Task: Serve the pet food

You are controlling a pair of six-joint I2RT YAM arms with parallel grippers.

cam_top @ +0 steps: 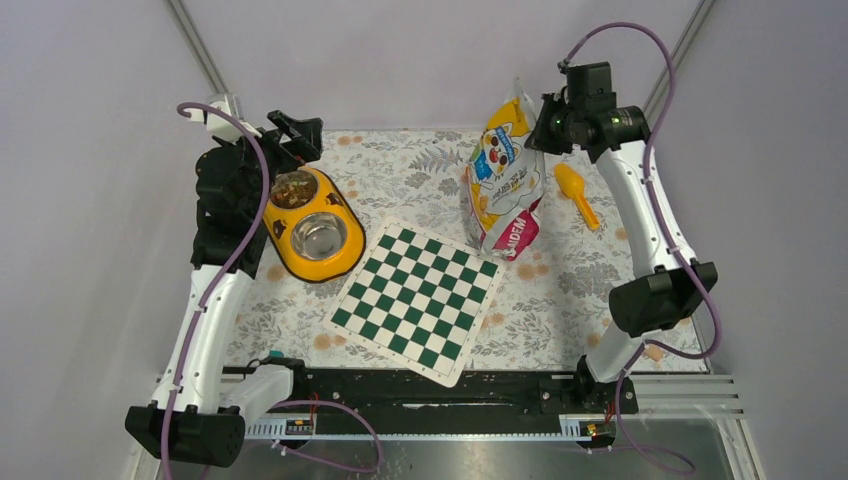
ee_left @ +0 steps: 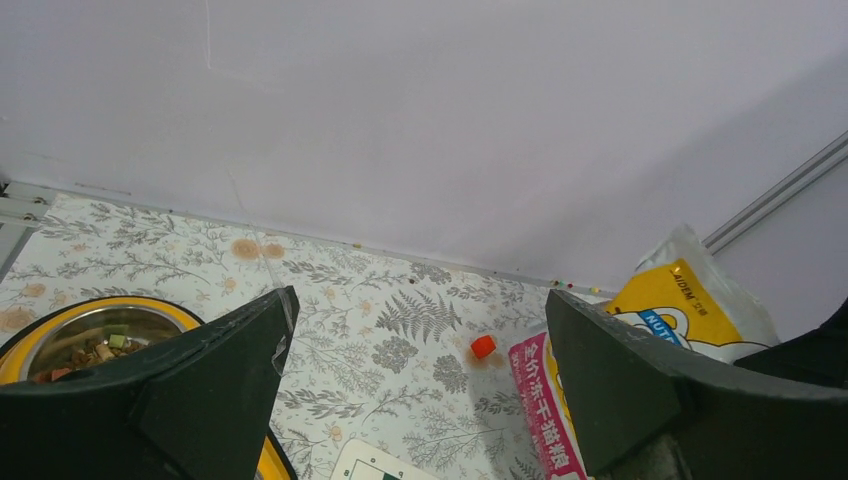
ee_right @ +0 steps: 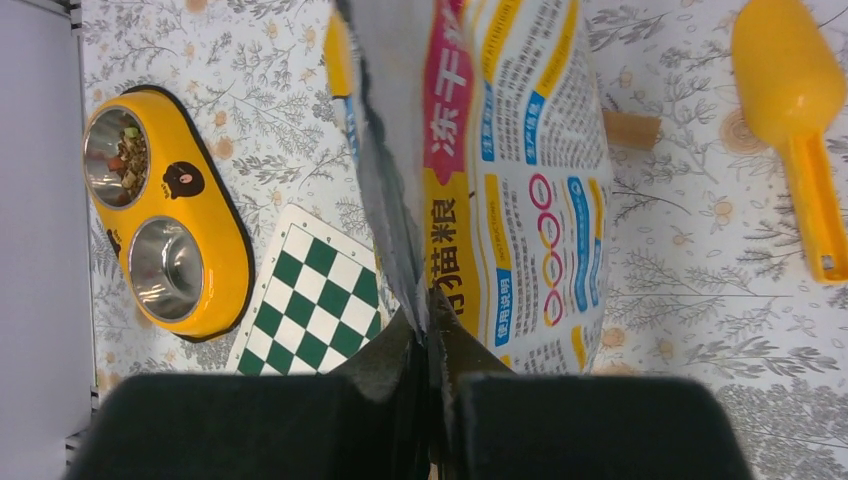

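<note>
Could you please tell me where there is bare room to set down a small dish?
Bare cloth lies behind the chessboard, between the feeder and the food bag, and near right, between chessboard and right arm. Crowded: far right around bag and scoop; far left, where the left arm hangs over the feeder.

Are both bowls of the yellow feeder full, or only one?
Only one. On the feeder, the far bowl holds kibble; the near bowl shows bare steel, so it is empty.

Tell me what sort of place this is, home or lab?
Probably a robot test bench dressed as a home feeding corner: bare wall all round, flowered cloth, yellow double bowl, pet food bag.
</note>
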